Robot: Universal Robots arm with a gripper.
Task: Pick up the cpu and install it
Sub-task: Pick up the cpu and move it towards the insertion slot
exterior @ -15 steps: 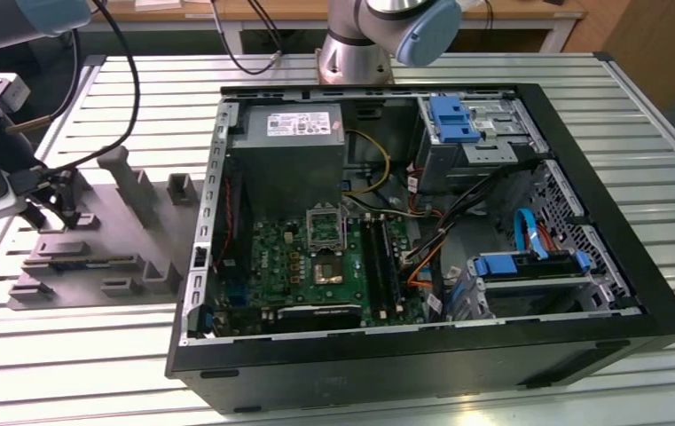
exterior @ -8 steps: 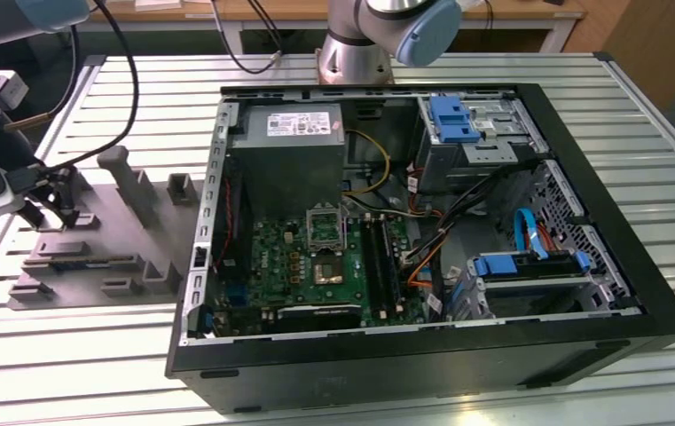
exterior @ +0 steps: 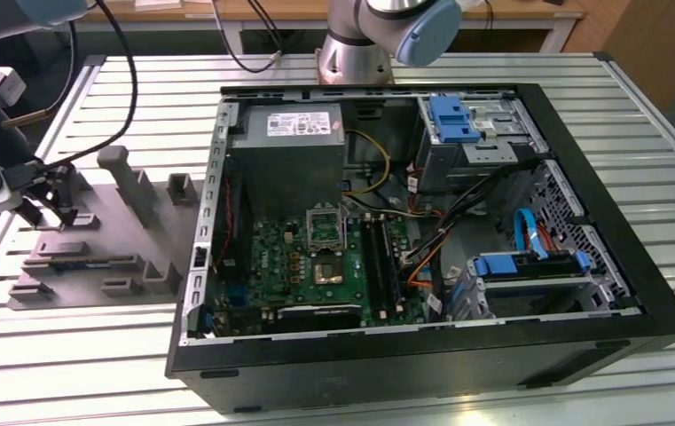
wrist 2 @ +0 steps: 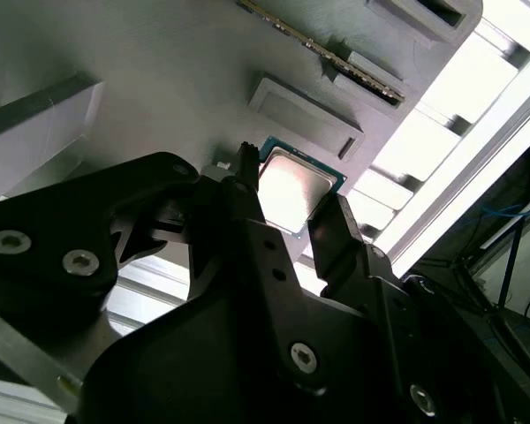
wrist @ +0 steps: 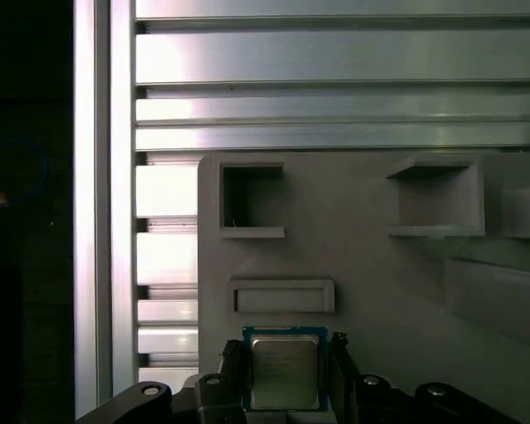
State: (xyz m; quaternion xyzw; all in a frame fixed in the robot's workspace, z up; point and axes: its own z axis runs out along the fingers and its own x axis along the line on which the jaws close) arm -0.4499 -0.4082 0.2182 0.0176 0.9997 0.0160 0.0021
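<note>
Currently holding small flat square silvery cpu [wrist: 284,371] edgewise in narrowly parted black gripper [wrist 2: 290,181], just above grey plastic fixture tray [exterior: 89,257].

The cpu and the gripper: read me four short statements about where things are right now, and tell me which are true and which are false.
1. The cpu is at the gripper, by the grey fixture. True.
2. The computer case lies open, with its green motherboard showing. True.
3. The cpu is seated on the motherboard. False: it is outside the computer case, at the grey fixture.
4. The grey fixture sits at the exterior view's right of the computer case. False: it sits at its left.
</note>
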